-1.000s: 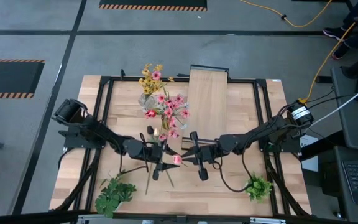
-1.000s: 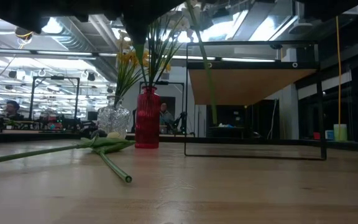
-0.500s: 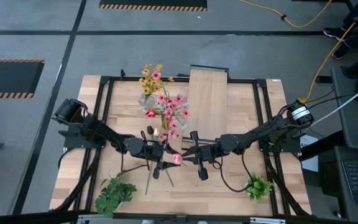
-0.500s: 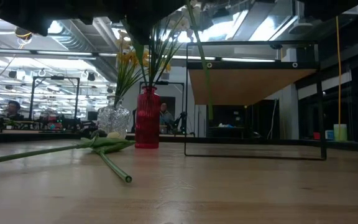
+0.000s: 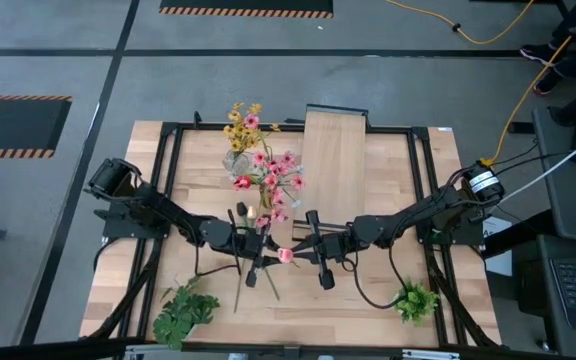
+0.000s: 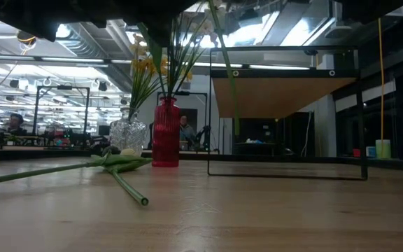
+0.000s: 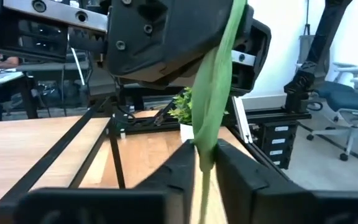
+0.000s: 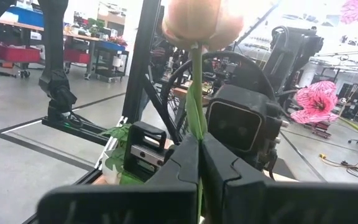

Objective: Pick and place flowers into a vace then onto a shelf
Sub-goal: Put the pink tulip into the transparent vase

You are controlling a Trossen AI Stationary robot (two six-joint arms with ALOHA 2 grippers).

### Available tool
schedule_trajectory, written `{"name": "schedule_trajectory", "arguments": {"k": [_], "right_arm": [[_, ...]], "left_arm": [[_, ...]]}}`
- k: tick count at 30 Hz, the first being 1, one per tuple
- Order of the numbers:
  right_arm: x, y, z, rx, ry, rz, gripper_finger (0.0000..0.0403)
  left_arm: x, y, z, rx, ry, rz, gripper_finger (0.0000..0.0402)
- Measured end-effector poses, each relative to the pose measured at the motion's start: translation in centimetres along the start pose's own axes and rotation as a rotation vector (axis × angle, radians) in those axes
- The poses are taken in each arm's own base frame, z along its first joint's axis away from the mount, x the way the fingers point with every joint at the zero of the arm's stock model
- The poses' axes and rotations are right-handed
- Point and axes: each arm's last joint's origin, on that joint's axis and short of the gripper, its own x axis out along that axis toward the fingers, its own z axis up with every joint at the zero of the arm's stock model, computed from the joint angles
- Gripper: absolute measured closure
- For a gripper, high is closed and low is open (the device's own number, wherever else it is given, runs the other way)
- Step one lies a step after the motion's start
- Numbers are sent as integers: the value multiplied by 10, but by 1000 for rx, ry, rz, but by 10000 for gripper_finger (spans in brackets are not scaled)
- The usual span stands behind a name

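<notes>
Overhead, you are looking at a light wooden tabletop (image 5: pixel 368 300) ringed by a dark metal frame, sitting on a grey floor with hazard-striped mats and a yellow cable trailing off to one side. Level across the table you are seeing an open workshop behind it, with ceiling lights, desks and a person seated far off. The shelf (image 5: pixel 333 165) is reaching from the far edge toward the middle; from the low view its plank is standing raised on a thin dark frame with open space beneath. The near strip of table between the two leafy green bunches (image 5: pixel 185 312) at the front corners is lying mostly open. You have two grippers meeting at the table's centre: the left gripper (image 7: pixel 204 163) is closing its jaws tightly on a green stem, and the right gripper (image 8: pixel 199 155) is pinching the same pink tulip (image 5: pixel 286 256) just under its bloom, jaws nearly together. Two loose stems (image 6: pixel 128 187) are lying crossed on the wood nearby. The vace (image 6: pixel 128 135) is standing near the far edge, holding yellow daisies, just beside one red cylinder (image 6: pixel 165 133) filled with more flowers (image 5: pixel 268 180).
</notes>
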Motion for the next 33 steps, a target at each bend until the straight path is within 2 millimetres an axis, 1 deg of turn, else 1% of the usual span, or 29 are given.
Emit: {"name": "schedule_trajectory", "arguments": {"k": [2, 4, 8, 12, 17, 21, 24, 28, 30, 33], "right_arm": [[0, 0, 0, 0, 0, 0, 403], [0, 0, 0, 1, 1, 1, 402], [0, 0, 0, 1, 1, 0, 391], [0, 0, 0, 4, 5, 2, 367], [0, 3, 0, 5, 4, 10, 319], [0, 5, 0, 8, 4, 14, 281], [0, 5, 0, 9, 5, 15, 261], [0, 5, -1, 9, 16, 17, 246], [-1, 5, -2, 8, 29, 20, 245], [-1, 5, -3, 7, 37, 22, 244]], "left_arm": [[0, 0, 0, 1, 0, 0, 377], [0, 1, 0, 0, 0, 2, 390], [0, 1, 0, 1, 0, 1, 391], [0, 1, -1, 1, 5, 1, 395], [0, 1, 0, 1, 6, -1, 396], [-3, 1, 6, -4, 22, -1, 397], [-8, 0, 11, -10, 53, -4, 397], [-14, -6, 20, 21, 60, -6, 397], [-19, -8, 27, 42, 53, 21, 397], [-28, -10, 35, 52, 91, 67, 398]]}}
